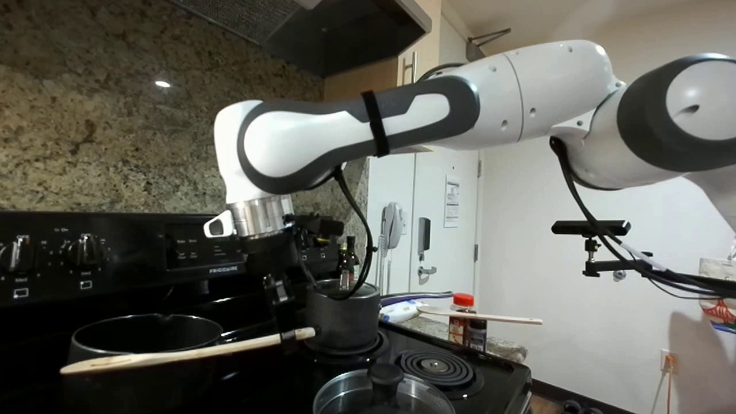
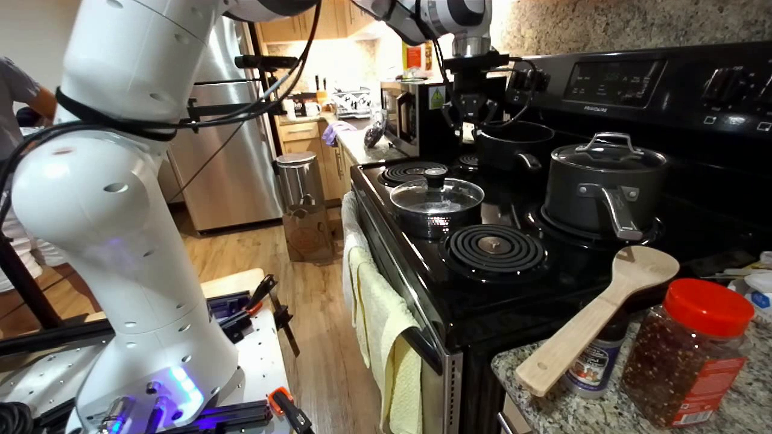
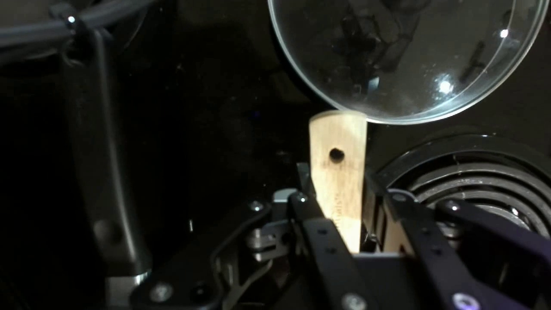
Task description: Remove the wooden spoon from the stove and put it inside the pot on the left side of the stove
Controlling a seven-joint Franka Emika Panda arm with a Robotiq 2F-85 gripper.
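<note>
The long light-tan wooden spoon [image 1: 172, 353] hangs nearly level above the black stove [image 1: 494, 374]. My gripper [image 1: 288, 339] is shut on it near its handle end. In the wrist view the handle [image 3: 338, 146] with its hole lies between the fingertips [image 3: 338, 176]. The flattened end reaches left across the front of the pot [image 1: 144, 330]; whether it is over the opening, I cannot tell. The wide black pot is lidless and also shows in an exterior view [image 2: 509, 150], beside and behind the gripper [image 2: 467, 126]. In the wrist view only its handle [image 3: 103, 172] shows.
A lidded pot [image 2: 606, 187] stands on a back burner. A glass-lidded pan [image 2: 437, 205] sits near the front, beside burners [image 2: 494, 247]. A second wooden spoon [image 2: 594, 319] rests across jars on the counter. The control panel [image 1: 115, 253] rises behind.
</note>
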